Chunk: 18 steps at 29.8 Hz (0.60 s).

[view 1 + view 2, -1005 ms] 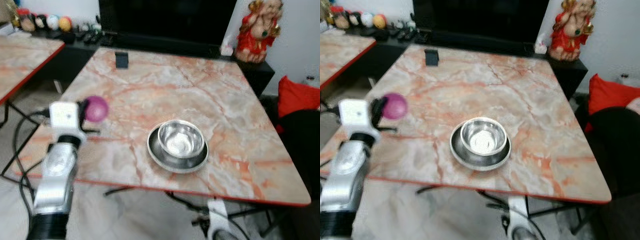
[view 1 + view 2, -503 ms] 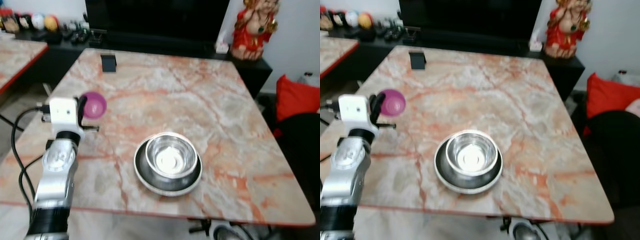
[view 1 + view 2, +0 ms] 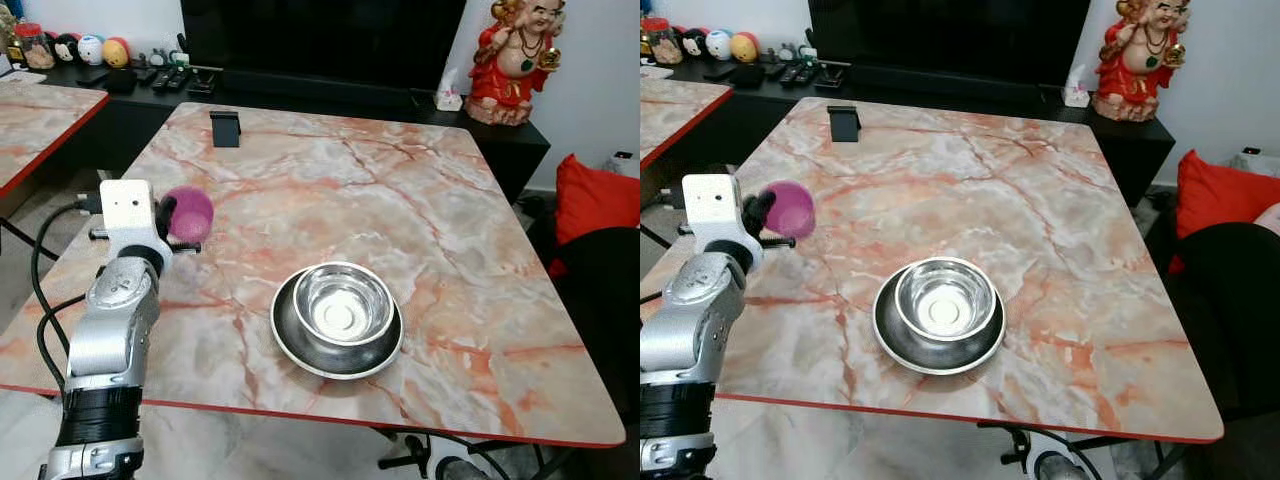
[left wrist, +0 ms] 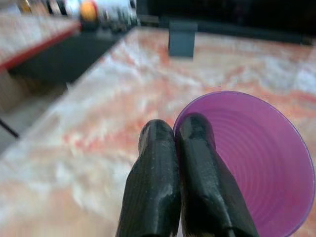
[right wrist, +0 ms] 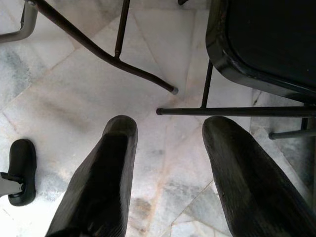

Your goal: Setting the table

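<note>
Purple cup (image 4: 256,168) rim pinched in left end effector (image 4: 177,129), right end effector (image 5: 170,129) spread wide, idle

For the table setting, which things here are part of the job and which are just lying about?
Part of the job: purple cup pinched in the left gripper; steel bowl on steel plate; marble table.

Lying about: red figurine; small black stand; red cushion.

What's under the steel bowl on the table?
The steel bowl sits in a wider steel plate on the marble table. The plate's middle is covered by the bowl.
</note>
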### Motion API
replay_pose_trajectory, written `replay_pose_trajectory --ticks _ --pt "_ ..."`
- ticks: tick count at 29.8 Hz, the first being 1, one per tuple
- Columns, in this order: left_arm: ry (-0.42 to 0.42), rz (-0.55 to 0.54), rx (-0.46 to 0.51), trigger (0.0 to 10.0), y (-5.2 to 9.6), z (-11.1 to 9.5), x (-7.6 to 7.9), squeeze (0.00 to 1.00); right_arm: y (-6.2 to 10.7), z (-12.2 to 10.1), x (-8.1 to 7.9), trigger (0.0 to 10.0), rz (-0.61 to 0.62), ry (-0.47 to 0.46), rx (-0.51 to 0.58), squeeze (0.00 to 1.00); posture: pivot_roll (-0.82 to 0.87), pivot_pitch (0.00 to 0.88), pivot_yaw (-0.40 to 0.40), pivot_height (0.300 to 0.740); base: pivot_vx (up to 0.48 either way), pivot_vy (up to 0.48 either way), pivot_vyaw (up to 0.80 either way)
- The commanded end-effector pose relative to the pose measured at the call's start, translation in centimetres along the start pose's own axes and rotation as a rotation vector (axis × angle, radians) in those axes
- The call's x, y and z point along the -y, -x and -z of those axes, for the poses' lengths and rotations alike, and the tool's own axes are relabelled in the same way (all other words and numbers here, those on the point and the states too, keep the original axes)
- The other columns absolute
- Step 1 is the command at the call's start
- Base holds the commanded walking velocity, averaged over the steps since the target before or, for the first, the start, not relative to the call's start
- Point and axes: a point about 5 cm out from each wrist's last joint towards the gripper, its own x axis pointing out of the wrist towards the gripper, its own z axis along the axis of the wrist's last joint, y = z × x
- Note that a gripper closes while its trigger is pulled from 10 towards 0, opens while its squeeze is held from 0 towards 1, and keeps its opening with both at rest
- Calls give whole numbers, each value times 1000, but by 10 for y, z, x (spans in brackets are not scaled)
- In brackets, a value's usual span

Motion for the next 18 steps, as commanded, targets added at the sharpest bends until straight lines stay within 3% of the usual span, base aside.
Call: replay_pose_trajectory --ticks 1,5,18 --pt "29 51 8 10000 1 -12 10 0 0 -1 4 10000 4 15 -3 0 60 0 -117 740 0 0 0" --pt "74 89 -48 10000 1 -9 17 0 0 -1 4 10000 3 20 -4 0 61 0 -120 740 0 0 0" --pt "76 100 -200 10000 -5 4 27 0 0 -1 3 10000 0 27 -4 0 50 0 -114 740 0 0 0"
